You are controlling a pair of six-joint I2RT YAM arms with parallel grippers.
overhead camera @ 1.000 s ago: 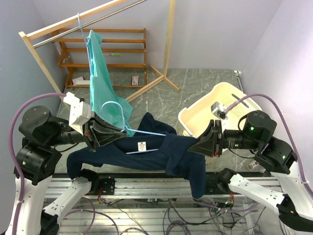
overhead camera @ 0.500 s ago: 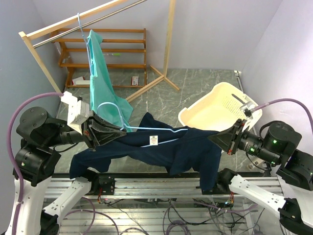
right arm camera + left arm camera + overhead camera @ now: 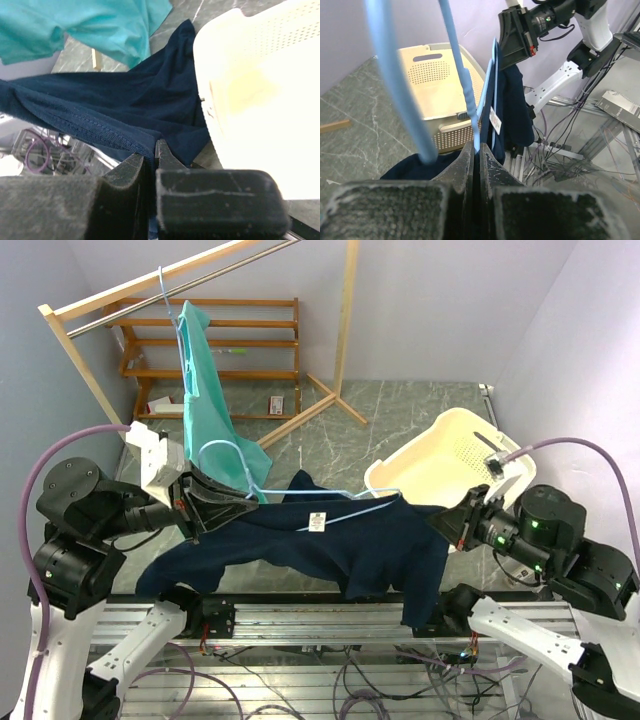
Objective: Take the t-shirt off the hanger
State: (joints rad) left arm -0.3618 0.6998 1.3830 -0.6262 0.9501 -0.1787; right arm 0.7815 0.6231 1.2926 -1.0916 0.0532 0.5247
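Note:
A navy t-shirt hangs stretched between my two arms, still draped over a light blue hanger. My left gripper is shut on the hanger near its hook; the wrist view shows the blue wire pinched between the jaws. My right gripper is shut on the shirt's shoulder at the right end; the wrist view shows the navy seam clamped between the jaws. A white label shows at the collar. One sleeve droops over the table's front rail.
A cream laundry basket sits on the floor at right, just behind my right gripper. A teal shirt hangs on another hanger from a wooden clothes rack at back left. A wooden shelf stands behind.
My right gripper pulled the shirt's shoulder to the right, off the hanger's end. The hanger and label shifted right and up slightly. My left gripper stayed put.

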